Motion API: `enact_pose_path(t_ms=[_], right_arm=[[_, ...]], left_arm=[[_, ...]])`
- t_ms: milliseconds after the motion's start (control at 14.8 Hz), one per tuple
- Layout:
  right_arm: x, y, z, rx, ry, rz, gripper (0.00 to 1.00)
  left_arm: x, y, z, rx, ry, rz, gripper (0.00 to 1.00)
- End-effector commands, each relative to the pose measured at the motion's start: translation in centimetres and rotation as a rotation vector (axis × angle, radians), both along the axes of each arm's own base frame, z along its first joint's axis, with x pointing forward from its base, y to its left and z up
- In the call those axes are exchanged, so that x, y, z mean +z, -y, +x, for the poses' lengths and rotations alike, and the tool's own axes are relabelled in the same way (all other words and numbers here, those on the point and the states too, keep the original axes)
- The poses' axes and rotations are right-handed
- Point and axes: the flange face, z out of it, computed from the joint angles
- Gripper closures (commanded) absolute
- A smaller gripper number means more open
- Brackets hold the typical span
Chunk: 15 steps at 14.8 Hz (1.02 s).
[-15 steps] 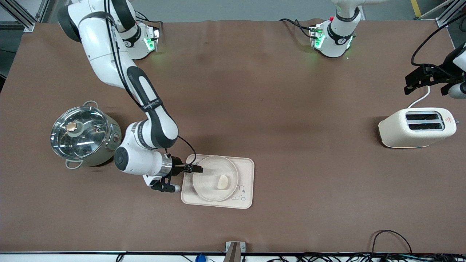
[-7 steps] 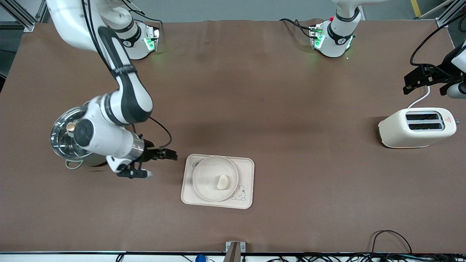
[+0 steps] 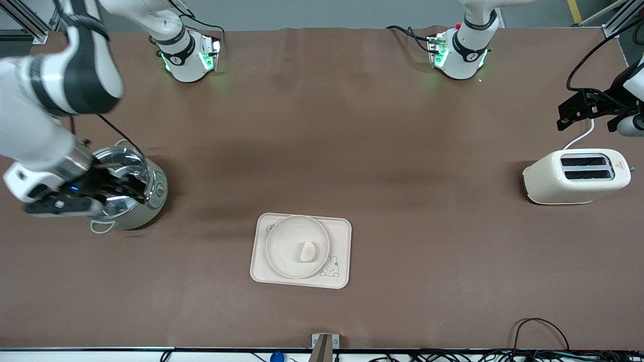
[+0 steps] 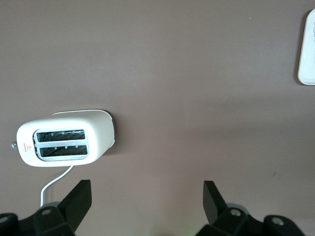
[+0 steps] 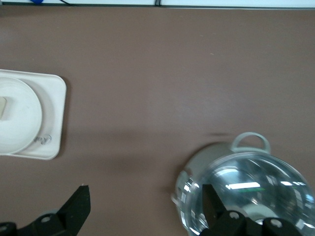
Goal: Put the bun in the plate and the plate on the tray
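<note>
The bun (image 3: 307,251) lies in the round plate (image 3: 282,239), and the plate stands on the rabbit tray (image 3: 341,234). My right gripper (image 3: 135,191) is open and empty, up in the air over the steel pot (image 3: 153,198), well away from the tray. In the right wrist view the gripper (image 5: 145,206) is open, with the tray (image 5: 51,118), the plate (image 5: 19,118) and an edge of the bun (image 5: 3,107) at the picture's side. My left gripper (image 3: 566,116) waits open over the table by the toaster (image 3: 573,178); it also shows open in the left wrist view (image 4: 147,204).
The pot with its glass lid (image 5: 251,191) stands toward the right arm's end of the table. The cream toaster (image 4: 64,137) with its white cord stands toward the left arm's end. A corner of the tray (image 4: 307,54) shows in the left wrist view.
My right gripper has drawn back from the plate's rim and risen, moving toward the right arm's end until it is over the pot. The plate, bun, tray and left arm have not moved.
</note>
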Motion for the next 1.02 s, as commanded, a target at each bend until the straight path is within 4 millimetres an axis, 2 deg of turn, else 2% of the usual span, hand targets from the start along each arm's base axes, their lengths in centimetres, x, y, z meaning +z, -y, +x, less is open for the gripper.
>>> enact_pose_path(t_ms=[0, 203, 271, 407, 542, 678, 814, 949], right_arm=[[5.9, 5.4, -3.2, -0.044, -0.028, -0.011, 0.0], [11.4, 9.0, -5.3, -0.029, -0.06, -0.021, 0.0], [11.9, 10.0, -6.0, -0.044, -0.077, -0.026, 0.0], [14.3, 10.5, -7.9, -0.047, -0.061, -0.092, 0.0], [16.1, 10.1, -9.7, -0.043, -0.064, -0.11, 0.0], [16.2, 9.1, -9.4, -0.023, -0.061, -0.12, 0.0], [16.6, 7.4, -9.5, 0.003, -0.06, -0.125, 0.0], [16.3, 6.8, -9.6, 0.007, -0.079, -0.122, 0.0]], left_arm=[[0.2, 0.2, -0.1, -0.007, 0.007, -0.019, 0.0], [0.2, 0.2, -0.1, -0.007, 0.007, -0.019, 0.0], [0.3, 0.2, -0.2, -0.007, 0.009, -0.019, 0.0], [0.3, 0.3, -0.2, -0.008, 0.009, -0.018, 0.0], [0.4, 0.2, -0.1, -0.02, 0.01, -0.016, 0.0], [0.4, 0.2, -0.2, -0.023, 0.01, -0.015, 0.0], [0.3, 1.1, -0.3, -0.04, 0.005, -0.016, 0.0], [0.3, 2.9, -0.6, -0.07, 0.004, -0.017, 0.0]])
